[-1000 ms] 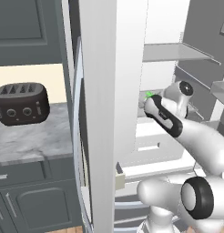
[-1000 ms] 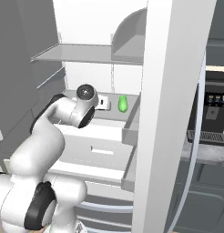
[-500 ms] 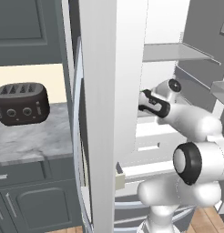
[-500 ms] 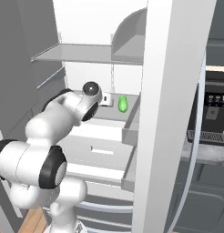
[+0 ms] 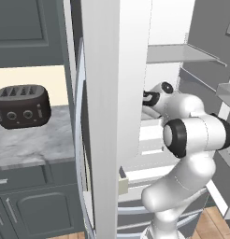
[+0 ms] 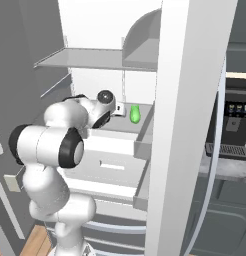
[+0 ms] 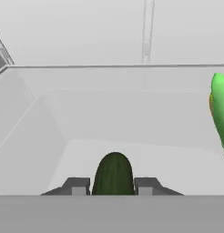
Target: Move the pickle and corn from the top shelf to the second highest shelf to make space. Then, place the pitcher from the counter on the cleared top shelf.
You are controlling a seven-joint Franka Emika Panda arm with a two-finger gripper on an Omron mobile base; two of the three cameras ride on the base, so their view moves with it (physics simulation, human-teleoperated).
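Between jaws, hand view: dark green pickle [image 7: 114, 175], rounded end poking up past both fingertips [image 7: 77, 186], gripper [image 7: 113, 186] clamped on it. Beyond jaws: pale grey shelf [image 7: 109, 123] floor, white back wall. Right of jaws, well apart: bright green corn [image 7: 221, 111], yellow showing along its edge. Right base view: gripper [image 6: 120, 111] just beside corn lying flat. Left base view: black toaster [image 5: 22, 106] on marble counter [image 5: 32, 147].

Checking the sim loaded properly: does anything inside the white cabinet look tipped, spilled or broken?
Nothing looks spilled or broken. The bright green item lies flat beside the end effector. A dark green pickle sits between the fingertips.
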